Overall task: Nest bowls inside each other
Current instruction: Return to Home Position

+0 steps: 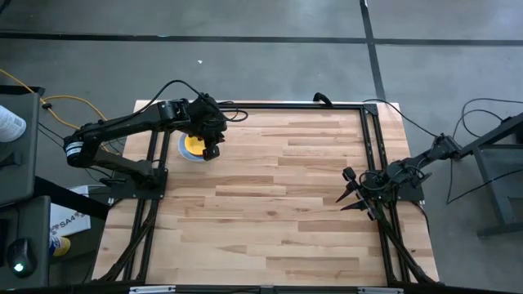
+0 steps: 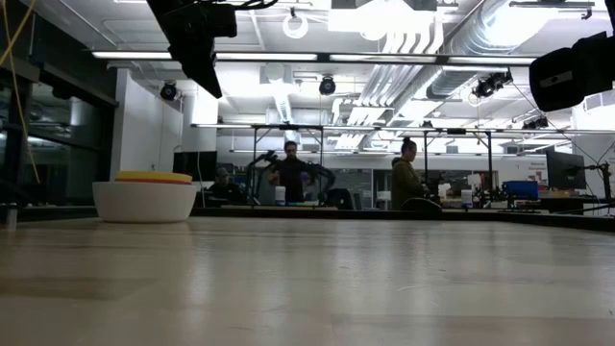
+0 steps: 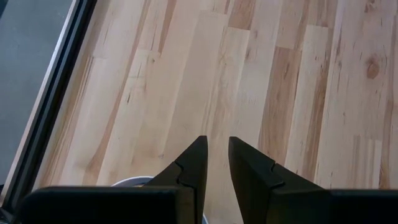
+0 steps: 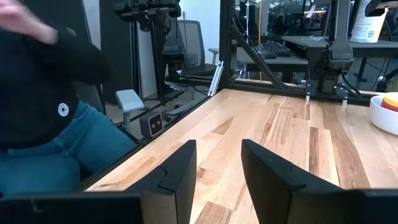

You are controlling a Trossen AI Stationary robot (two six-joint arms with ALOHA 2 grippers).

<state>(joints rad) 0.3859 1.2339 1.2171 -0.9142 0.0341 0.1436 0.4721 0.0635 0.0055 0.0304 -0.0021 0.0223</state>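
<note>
The bowls form one stack (image 1: 194,147) near the table's far left corner. The white bowl (image 2: 144,202) rests by its base on the wood, with the yellow bowl (image 2: 154,177) on top inside it. The right wrist view shows the stack (image 4: 385,115) with a red edge under the yellow. My left gripper (image 1: 212,150) hangs well above the stack, slanting down, open by a narrow gap (image 3: 216,142) with nothing in it. The white rim (image 3: 134,181) peeks out beside its fingers. My right gripper (image 1: 347,189) waits level and open (image 4: 217,146) at the table's right side.
A black frame rail (image 1: 372,147) runs around the tabletop. Bare wood (image 1: 278,196) stretches between the two arms. A person in a dark top and jeans (image 4: 43,93) sits close beside the table's edge. Other people (image 2: 288,173) stand far back in the room.
</note>
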